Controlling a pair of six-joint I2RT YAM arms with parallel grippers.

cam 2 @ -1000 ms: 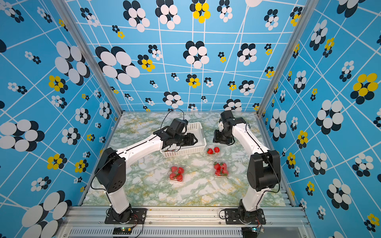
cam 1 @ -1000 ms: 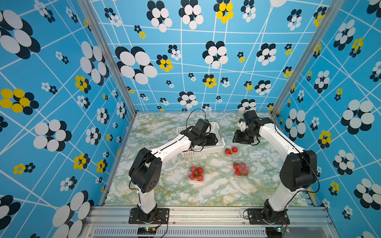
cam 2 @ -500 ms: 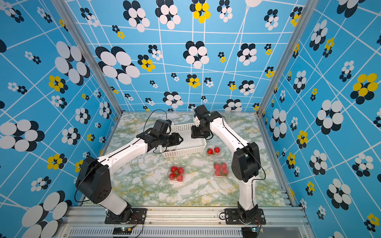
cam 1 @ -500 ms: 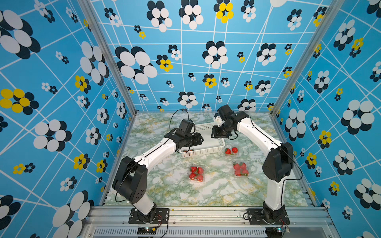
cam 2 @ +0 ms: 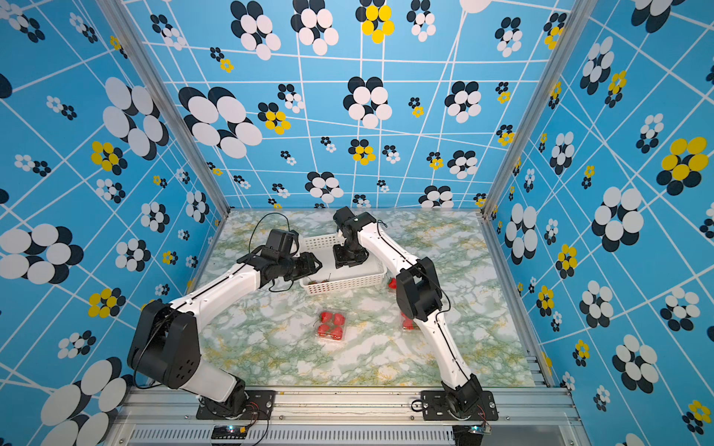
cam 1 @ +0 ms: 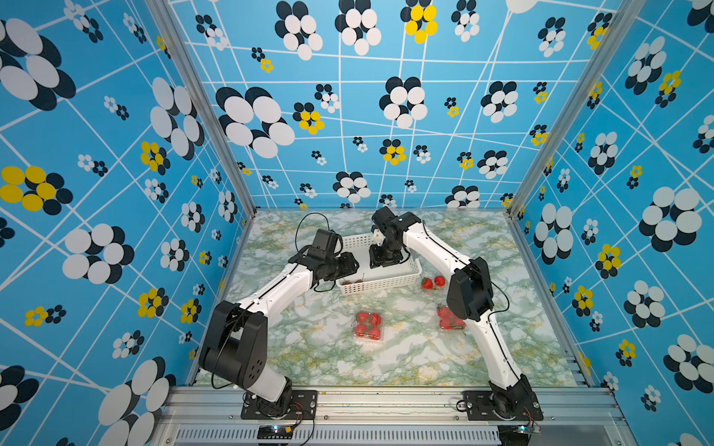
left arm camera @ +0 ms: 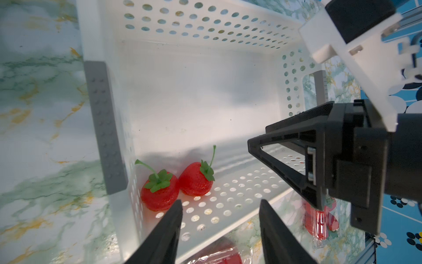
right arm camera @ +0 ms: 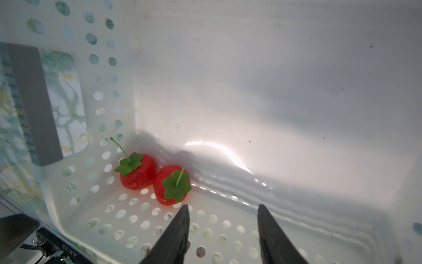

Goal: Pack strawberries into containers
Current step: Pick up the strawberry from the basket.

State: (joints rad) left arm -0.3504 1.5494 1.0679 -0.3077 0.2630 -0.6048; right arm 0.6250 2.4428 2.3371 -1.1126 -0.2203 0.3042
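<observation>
Strawberries (left arm camera: pixel 159 193), small, glossy red, with green leafy caps and thin stems: two loose pieces, touching each other, on the floor of the large white perforated plastic basket (cam 1: pixel 380 285), in the corner nearest the left arm.
- Corner strawberry (right arm camera: pixel 137 174): long axis near upright, tip down, cap up; stem leans toward the end wall with the handle slot.
- Inner strawberry (right arm camera: pixel 171 186): also tip down, tilted slightly, cap and stem pointing up toward the right wrist camera.

Packed stock: four strawberries in a clear square plastic clamshell box (cam 1: pixel 369 327) on the green-veined marble counter (cam 1: pixel 386 361), in front of the basket. A second box of strawberries (cam 1: pixel 448 323) is partly hidden by the right arm. Two more strawberries (cam 1: pixel 433 282) sit just beside the basket's right end. Their pointing cannot be read at this distance.

Left claw (left arm camera: pixel 220 203): part-way open, holding nothing, over the basket's near wall beside the loose pair.

Right claw (right arm camera: pixel 223 206): part-way open, holding nothing, inside the basket, pointed down, near the inner strawberry but apart from it.
</observation>
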